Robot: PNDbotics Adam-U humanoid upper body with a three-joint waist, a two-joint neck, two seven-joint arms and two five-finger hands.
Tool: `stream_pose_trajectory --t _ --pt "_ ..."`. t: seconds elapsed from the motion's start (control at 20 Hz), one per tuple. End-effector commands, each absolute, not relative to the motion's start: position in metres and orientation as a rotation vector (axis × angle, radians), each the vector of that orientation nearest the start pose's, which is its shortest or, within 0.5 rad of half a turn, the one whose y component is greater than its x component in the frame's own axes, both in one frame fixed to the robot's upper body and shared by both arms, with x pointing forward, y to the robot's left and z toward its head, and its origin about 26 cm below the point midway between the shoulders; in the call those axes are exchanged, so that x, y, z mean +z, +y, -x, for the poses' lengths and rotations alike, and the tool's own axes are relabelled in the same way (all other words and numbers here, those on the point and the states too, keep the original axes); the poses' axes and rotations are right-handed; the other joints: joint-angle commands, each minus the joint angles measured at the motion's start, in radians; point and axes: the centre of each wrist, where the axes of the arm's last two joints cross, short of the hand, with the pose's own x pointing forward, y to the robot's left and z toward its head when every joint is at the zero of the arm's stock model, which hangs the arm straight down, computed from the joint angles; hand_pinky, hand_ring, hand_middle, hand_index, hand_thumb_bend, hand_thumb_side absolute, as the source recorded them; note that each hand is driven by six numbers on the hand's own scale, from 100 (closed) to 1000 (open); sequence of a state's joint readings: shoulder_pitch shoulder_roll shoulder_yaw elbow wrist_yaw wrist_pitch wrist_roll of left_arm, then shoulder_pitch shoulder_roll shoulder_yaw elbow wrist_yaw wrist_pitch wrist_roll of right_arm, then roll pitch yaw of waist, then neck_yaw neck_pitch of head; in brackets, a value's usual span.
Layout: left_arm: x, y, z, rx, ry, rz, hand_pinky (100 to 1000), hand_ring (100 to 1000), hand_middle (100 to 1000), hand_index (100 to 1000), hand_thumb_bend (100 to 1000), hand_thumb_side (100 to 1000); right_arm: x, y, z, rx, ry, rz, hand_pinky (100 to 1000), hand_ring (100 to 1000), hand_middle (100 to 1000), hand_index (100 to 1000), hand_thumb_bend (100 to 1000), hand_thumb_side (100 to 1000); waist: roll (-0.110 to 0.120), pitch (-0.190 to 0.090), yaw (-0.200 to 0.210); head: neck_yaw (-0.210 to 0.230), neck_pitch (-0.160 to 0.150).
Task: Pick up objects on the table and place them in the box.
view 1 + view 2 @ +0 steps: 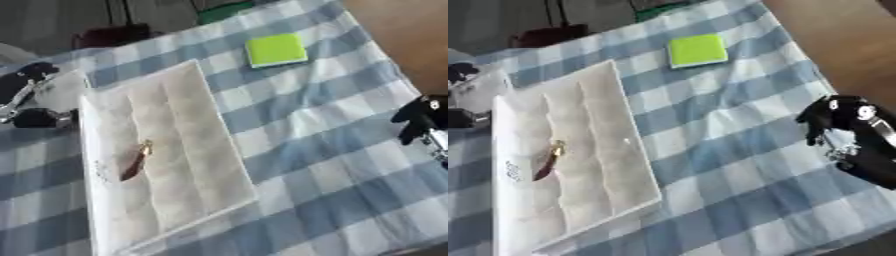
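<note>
Hanging curled downward, the fingers [817, 125] of the right hand [846, 125] enclose nothing; the hand is open and empty, well to the right of the box [619, 95]. The wrist and forearm behind it run off toward the lower right edge of the right eye view, so the arm is held low over the checked tablecloth [737, 165] and clear of the box.

The left hand [22, 85] shows at the left edge, just beside the box's left wall. Its fingers are wide open, and no object is visible in it.

The box is a white, shallow, compartmented tray lying askew on the tablecloth. One object already lies inside it: a slim dark red item with a gold end [136, 161], in a compartment near the box's left side.

One object stays outside the box: a flat yellow-green square [276, 49], on the tablecloth beyond the box's far right corner and well apart from both hands.

Judged step: one placement done, next pick not yet begun. The next move calls for the right hand to reach to the far side of the box and close on the flat square at its edges.
</note>
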State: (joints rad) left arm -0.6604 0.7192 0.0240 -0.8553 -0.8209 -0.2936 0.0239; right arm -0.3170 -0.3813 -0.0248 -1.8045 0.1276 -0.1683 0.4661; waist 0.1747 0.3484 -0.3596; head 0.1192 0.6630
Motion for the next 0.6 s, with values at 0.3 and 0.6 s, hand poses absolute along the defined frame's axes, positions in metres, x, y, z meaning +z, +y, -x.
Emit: stream_pose_trajectory --t 0.3,0.6 --pt "0.1581 0.4742 -0.4042 -1.112 -1.375 -1.187 845 799 918 961 773 746 0.1816 -0.2900 -0.3265 1.015 -2.089 0.152 534 449 603 663 100 591 -0.006 -0.014 -0.005 -0.004 -0.015" --pt "0.1621 0.4738 -0.4043 -1.115 -1.374 -1.183 857 839 934 964 797 743 0.1816 -0.2904 -0.3267 1.015 -2.089 0.151 534 449 603 663 100 591 -0.007 -0.016 -0.003 -0.005 -0.017"
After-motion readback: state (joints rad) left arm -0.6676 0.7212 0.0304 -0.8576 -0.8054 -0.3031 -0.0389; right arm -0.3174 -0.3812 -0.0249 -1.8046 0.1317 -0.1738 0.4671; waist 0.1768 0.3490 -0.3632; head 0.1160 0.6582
